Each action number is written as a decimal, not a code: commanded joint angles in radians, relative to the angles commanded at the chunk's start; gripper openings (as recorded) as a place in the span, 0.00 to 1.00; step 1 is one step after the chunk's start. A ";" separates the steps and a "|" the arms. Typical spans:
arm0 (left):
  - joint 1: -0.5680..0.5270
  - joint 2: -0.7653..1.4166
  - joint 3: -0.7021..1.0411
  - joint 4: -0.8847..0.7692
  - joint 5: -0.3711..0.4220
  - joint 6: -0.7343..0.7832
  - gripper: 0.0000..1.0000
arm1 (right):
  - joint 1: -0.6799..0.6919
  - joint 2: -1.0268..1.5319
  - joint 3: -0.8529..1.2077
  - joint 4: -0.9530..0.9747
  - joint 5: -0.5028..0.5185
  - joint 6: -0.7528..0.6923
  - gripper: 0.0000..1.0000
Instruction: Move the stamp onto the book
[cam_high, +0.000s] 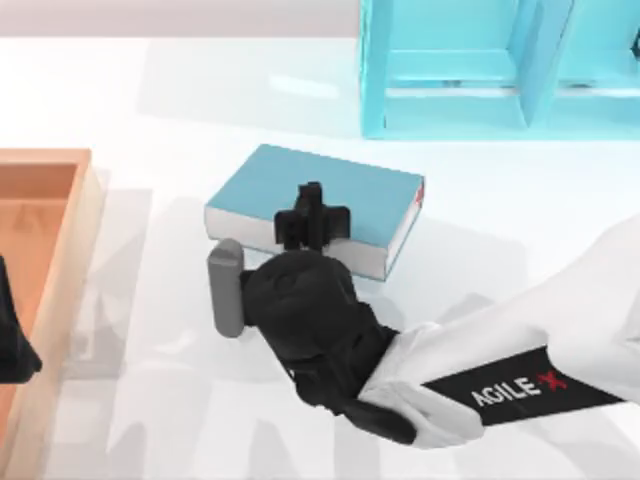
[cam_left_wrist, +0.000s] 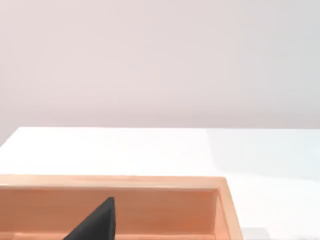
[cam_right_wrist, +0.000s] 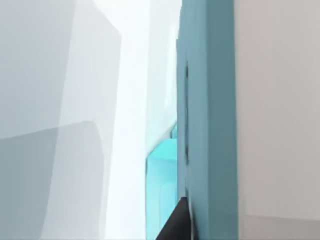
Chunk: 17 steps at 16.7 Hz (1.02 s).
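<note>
My right gripper (cam_high: 312, 215) is over the book (cam_high: 375, 200), near its front edge. The black fingers reach forward to the book there, but I can't tell how far open they are; no stamp or red knob visible. Which step this is, I can't tell either. The next move calls for confirming the fingers' contact with the book. The blue shelf unit (cam_high: 450, 70) behind the book is well apart. A wooden tray (cam_high: 55, 200) sits at the table's left, with my left gripper (cam_high: 15, 340) parked over it. Nothing blocks the retreat.
</note>
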 joint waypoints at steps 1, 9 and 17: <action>0.000 0.000 0.000 0.000 0.000 0.000 1.00 | 0.000 0.000 0.000 0.000 0.000 0.000 0.00; 0.000 0.000 0.000 0.000 0.000 0.000 1.00 | 0.000 0.000 0.000 0.000 0.000 0.000 0.53; 0.000 0.000 0.000 0.000 0.000 0.000 1.00 | 0.000 0.000 0.000 0.000 0.000 0.000 1.00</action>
